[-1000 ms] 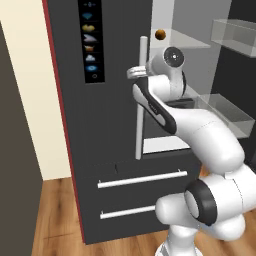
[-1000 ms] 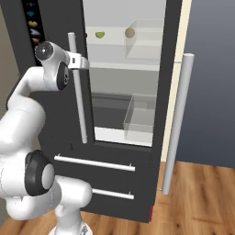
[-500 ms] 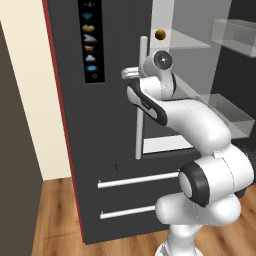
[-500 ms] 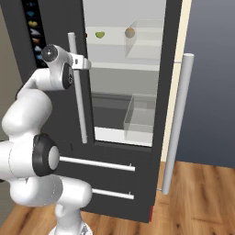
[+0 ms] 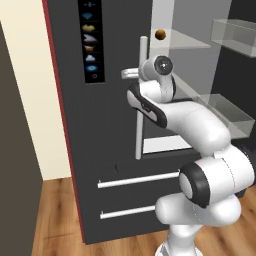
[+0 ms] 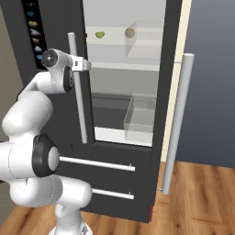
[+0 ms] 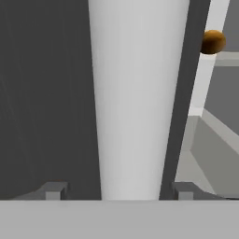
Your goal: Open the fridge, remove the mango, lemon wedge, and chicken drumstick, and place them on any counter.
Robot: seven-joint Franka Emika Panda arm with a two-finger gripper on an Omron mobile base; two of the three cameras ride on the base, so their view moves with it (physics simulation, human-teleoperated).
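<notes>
Fridge: right door swung open, left door shut. The gripper straddles the left door's bar handle, fingers spread wide to either side, not clamping it.

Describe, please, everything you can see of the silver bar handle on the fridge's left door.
The bar handle is a long, round, matte silver bar standing upright along the inner edge of the dark grey left door, which looks closed while the right door stands open. In the hand view it runs straight up the middle between the gripper jaws, which stand spread on either side; whether they touch it cannot be told.
</notes>
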